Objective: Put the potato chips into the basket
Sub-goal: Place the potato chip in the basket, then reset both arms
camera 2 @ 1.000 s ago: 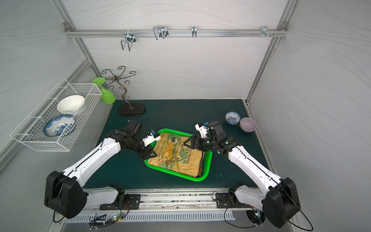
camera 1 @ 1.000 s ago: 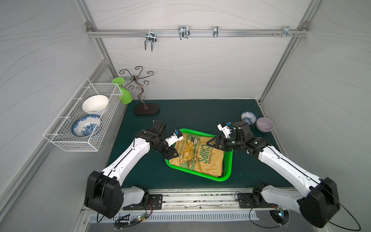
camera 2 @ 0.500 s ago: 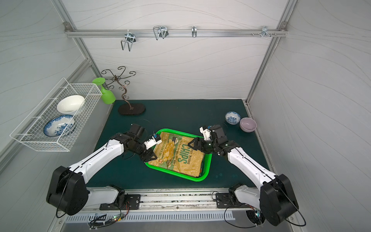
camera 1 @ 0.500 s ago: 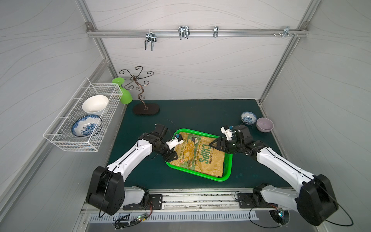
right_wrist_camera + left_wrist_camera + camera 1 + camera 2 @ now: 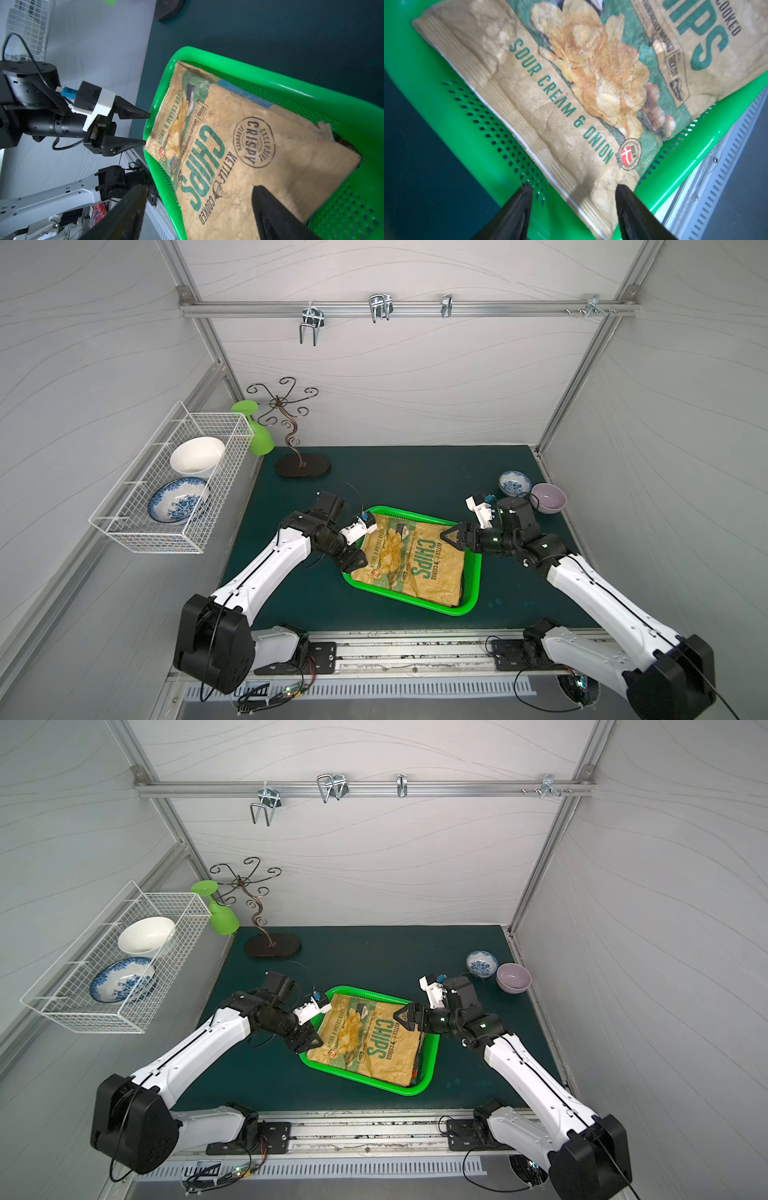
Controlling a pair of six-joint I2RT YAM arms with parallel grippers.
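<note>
Left wrist view has the left hand (image 5: 573, 187) spread wide and empty, its black fingers astride the crimped end seal of the tan crinkled "CHIPS" bag (image 5: 550, 116), a pose that reads as leaving it to lie flat. Opposite, the right hand (image 5: 198, 188) hangs likewise spread and empty over the bag's far end. That bag lies inside the bright green perforated plastic basket (image 5: 291, 88), nearly filling it, with edges of other bags (image 5: 245, 93) peeking from underneath; the basket sits on the dark green table (image 5: 415, 481).
</note>
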